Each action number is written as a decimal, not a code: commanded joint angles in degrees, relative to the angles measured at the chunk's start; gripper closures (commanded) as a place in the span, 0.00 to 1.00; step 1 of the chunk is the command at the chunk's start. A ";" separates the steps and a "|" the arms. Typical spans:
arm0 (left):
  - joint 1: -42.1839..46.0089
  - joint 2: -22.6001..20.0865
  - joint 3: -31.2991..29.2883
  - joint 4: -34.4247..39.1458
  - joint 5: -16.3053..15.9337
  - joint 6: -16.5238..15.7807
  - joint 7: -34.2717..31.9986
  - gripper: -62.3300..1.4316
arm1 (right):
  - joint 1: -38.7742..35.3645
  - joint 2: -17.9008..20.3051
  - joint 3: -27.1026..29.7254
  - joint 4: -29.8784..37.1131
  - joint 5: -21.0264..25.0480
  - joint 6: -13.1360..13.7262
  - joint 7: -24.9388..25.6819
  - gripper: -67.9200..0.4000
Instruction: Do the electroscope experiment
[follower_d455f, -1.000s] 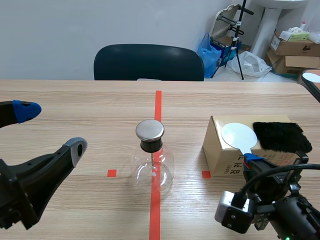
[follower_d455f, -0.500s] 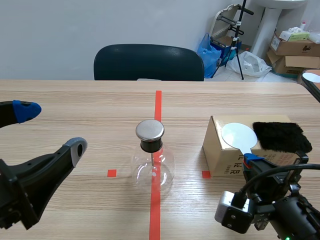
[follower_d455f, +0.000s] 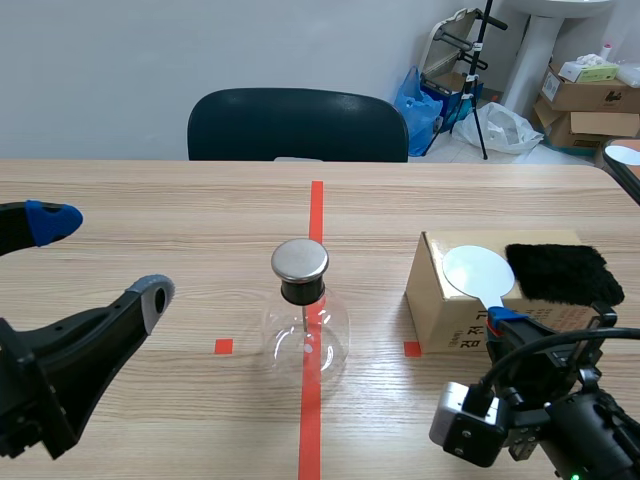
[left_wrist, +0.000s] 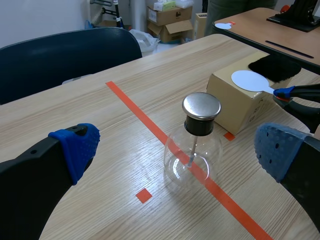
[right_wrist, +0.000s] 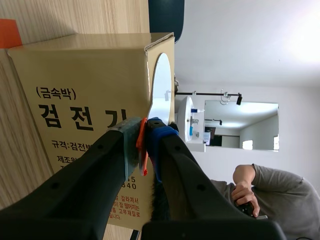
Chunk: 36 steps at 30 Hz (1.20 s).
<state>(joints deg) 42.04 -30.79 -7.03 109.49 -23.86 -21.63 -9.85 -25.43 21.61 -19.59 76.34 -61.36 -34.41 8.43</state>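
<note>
Pale wooden desk (follower_d455f: 150, 210), grey wall behind, a dark chair (follower_d455f: 297, 123) tucked in at the far edge, and cartons and bags piled in the room's far right corner. Dead centre of the desk stands the electroscope flask (follower_d455f: 303, 318): round clear glass, black neck, shiny metal cap (left_wrist: 201, 106), planted upright right on the red tape line. Toward the right edge sits a cardboard box (follower_d455f: 437, 300) with printed lettering on its near face. On the box top lies a white paddle (follower_d455f: 478, 270), its round disc flat, its handle running out over the box's near edge. Beside the disc, on the side toward the desk's right edge, a black fur pad (follower_d455f: 558, 272) rests on the same box top. The right claw (right_wrist: 145, 135) is low at the near right corner and clenched: the paddle's thin orange handle is pinched between its pads. The left claw (follower_d455f: 100, 257) hangs over the near left corner, released, fingers wide apart, nothing between them, well apart from the flask.
</note>
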 joint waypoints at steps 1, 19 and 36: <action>-0.15 0.26 -0.04 0.92 -0.37 -0.15 -0.59 0.00 | 0.52 0.68 0.24 0.37 -0.52 -1.44 -0.90 0.98; -2.78 -4.90 4.59 -3.04 -0.37 -0.52 1.90 0.73 | 0.52 5.09 -5.70 8.02 -7.74 -10.45 -17.68 0.98; -26.18 -6.40 28.13 -31.01 6.62 -4.72 -9.64 0.93 | 8.20 7.78 -19.80 10.25 -13.27 -7.08 -30.56 0.98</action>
<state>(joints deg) 16.47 -37.45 21.26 77.10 -16.86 -26.17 -18.26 -18.24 28.60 -39.86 86.15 -74.24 -41.10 -21.63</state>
